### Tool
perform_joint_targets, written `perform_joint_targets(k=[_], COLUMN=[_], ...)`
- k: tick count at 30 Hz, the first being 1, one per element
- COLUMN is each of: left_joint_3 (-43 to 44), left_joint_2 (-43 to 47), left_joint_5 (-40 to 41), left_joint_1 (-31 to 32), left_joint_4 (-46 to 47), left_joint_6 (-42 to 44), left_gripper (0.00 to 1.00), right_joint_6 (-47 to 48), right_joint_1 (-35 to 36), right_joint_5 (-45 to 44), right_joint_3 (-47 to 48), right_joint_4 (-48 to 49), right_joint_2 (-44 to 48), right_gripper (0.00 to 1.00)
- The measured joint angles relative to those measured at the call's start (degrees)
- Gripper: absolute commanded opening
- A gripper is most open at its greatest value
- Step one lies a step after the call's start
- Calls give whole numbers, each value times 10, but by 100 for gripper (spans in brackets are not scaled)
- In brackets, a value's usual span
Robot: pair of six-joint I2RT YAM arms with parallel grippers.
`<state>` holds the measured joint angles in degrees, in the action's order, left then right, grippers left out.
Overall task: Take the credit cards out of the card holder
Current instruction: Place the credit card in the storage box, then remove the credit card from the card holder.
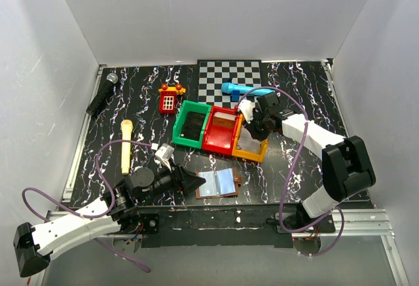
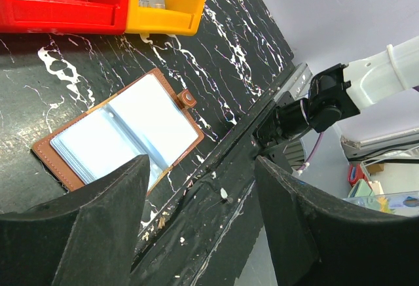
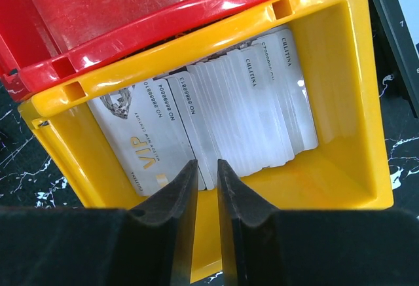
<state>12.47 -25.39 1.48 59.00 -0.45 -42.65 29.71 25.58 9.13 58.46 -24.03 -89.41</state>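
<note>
Nearest me, the card holder [image 1: 218,183] lay opened flat on the table [image 1: 294,175], close to the front edge. It had a brown rim and two pale blue glossy pockets. From the left wrist view a small brown snap tab [image 2: 188,98] stuck out from one short side. Glare on the pockets kept me from telling whether anything sat inside them.

Just left of it hung the left gripper [image 2: 200,168], jaws spread wide with nothing between them and touching nothing. Its fingers [image 2: 98,227] pointed toward the holder. The left arm [image 1: 72,224] stretched low along the front of the table, from its base toward the middle.

Farther back stood three bins in a row, touching: green [image 1: 191,124], red [image 1: 221,131] and yellow [image 3: 347,103]. The credit cards [image 3: 229,112] lay in the yellow bin, a fanned pile of whitish cards overlapping one another. One at the side was marked VIP and others bore small dark print.

Right over that bin hung the right gripper [image 3: 205,168], its tips aimed down at the pile. The jaws stood a narrow slit apart, and I could see no card clamped in the gap. The right arm [image 1: 308,132] reached in from the right side, bent at the elbow.

Beyond the bins lay a checkered mat [image 1: 229,74].
</note>
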Motion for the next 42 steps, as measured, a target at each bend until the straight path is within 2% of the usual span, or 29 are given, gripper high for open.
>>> perform_joint_targets(k=[8, 10, 12, 13, 15, 16, 18, 19, 20, 23, 25, 28, 32, 36, 42], left_joint_3=[0, 0, 0, 0, 0, 0, 0, 0, 0, 0, 0, 0, -1, -13, -17], left_joint_2=[0, 0, 0, 0, 0, 0, 0, -1, -1, -6, -10, -16, -18, -20, -39], left_joint_5=[0, 0, 0, 0, 0, 0, 0, 1, 1, 4, 8, 16, 34, 52, 70], left_joint_1=[0, 0, 0, 0, 0, 0, 0, 0, 0, 0, 0, 0, 0, 0, 0], left_joint_4=[0, 0, 0, 0, -2, -3, -7, -9, -10, -15, -23, -33, -42, -49, -83], left_joint_6=[0, 0, 0, 0, 0, 0, 0, 0, 0, -1, -5, -21, -63, -115, -170], left_gripper=[65, 66, 66, 66, 66, 66, 66, 66, 66, 66, 66, 66, 66, 65, 64], right_joint_6=[-28, -49, -76, -88, -106, -109, -114, -117, -119, -149, -211, -332, -440, -516, -598], right_joint_1=[0, 0, 3, 7, 26, 42, 101, 138, 175, 279, 319, 327, 339, 404, 461], right_joint_5=[-21, -28, -31, -33, -44, -57, -93, -113, -134, -212, -252, -281, -293, -349, -414], right_joint_3=[0, 0, 0, 1, 2, 2, -5, -15, -28, -63, -68, -64, -63, -45, -7], right_joint_4=[18, 33, 47, 52, 59, 61, 70, 78, 84, 84, 55, -3, -52, -113, -201], right_joint_2=[23, 55, 95, 116, 158, 176, 217, 237, 257, 298, 305, 299, 280, 211, 70], right_gripper=[27, 33, 35, 43, 46, 52, 68, 85, 87, 89, 90, 91, 92, 91, 81])
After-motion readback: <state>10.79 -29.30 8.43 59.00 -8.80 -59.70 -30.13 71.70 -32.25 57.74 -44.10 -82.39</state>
